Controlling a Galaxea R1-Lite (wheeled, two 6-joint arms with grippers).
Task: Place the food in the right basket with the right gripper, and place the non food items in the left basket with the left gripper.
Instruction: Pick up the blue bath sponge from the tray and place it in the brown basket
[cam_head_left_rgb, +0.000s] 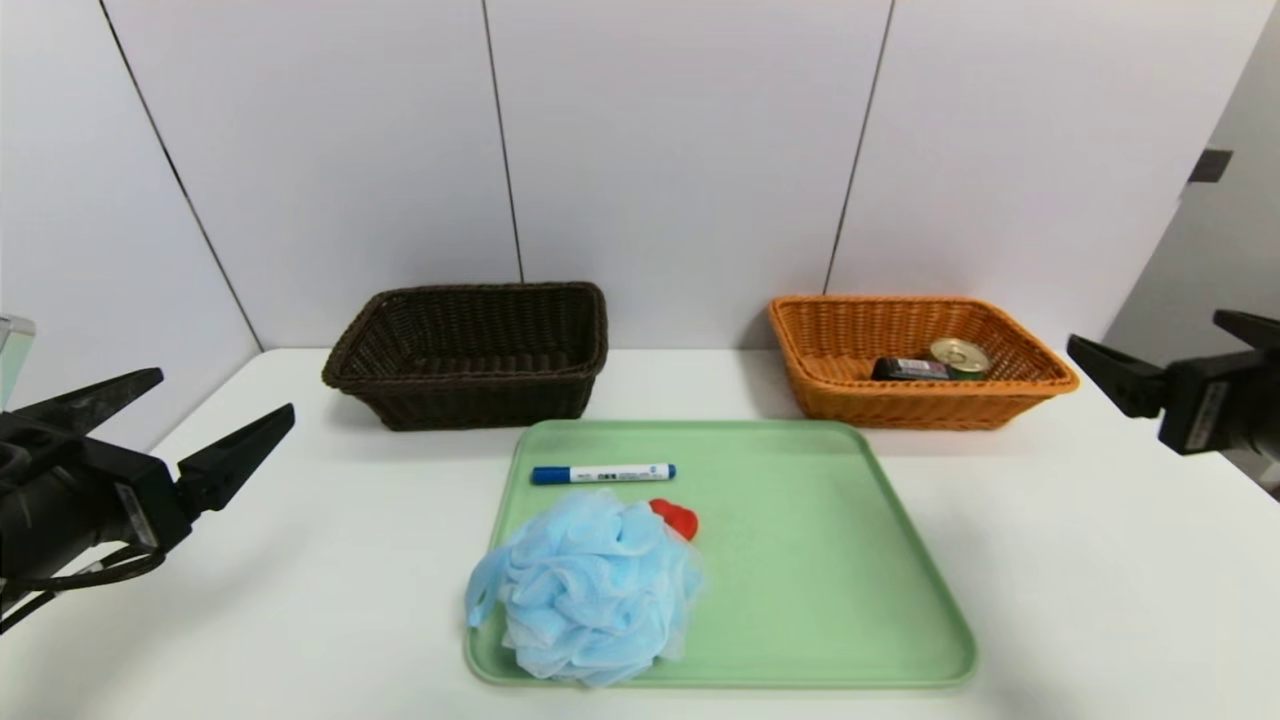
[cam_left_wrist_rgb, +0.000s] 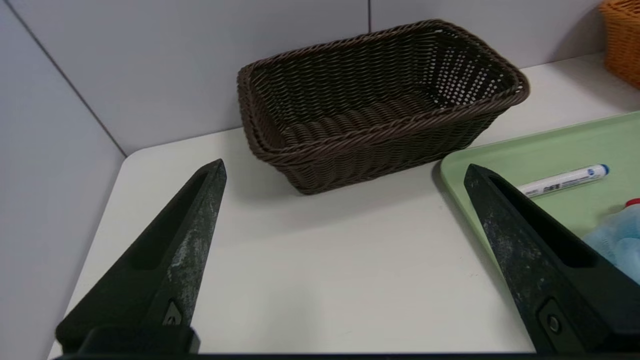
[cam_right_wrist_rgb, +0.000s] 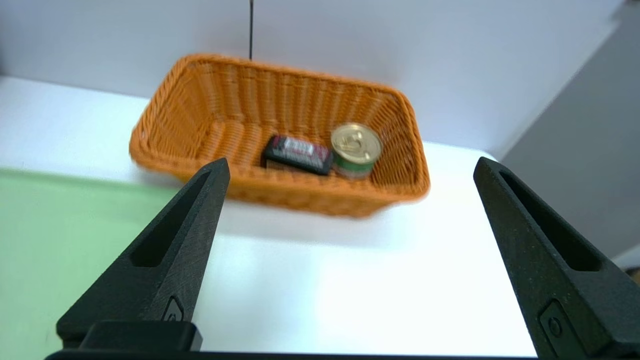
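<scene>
Both food items sit in the orange basket (cam_head_left_rgb: 1030, 385): tin (cam_head_left_rgb: 960, 357) and black box (cam_head_left_rgb: 908, 369) touching side by side. Dark basket (cam_head_left_rgb: 470, 352) has nothing inside. Marker (cam_head_left_rgb: 602, 473), red duck (cam_head_left_rgb: 677, 517) and blue pouf (cam_head_left_rgb: 588, 588) lie on the green tray (cam_head_left_rgb: 830, 560), the pouf partly hiding the duck. Left gripper (cam_head_left_rgb: 228, 410) and right gripper (cam_head_left_rgb: 1150, 345) both spread wide, holding nothing, at the table's sides
</scene>
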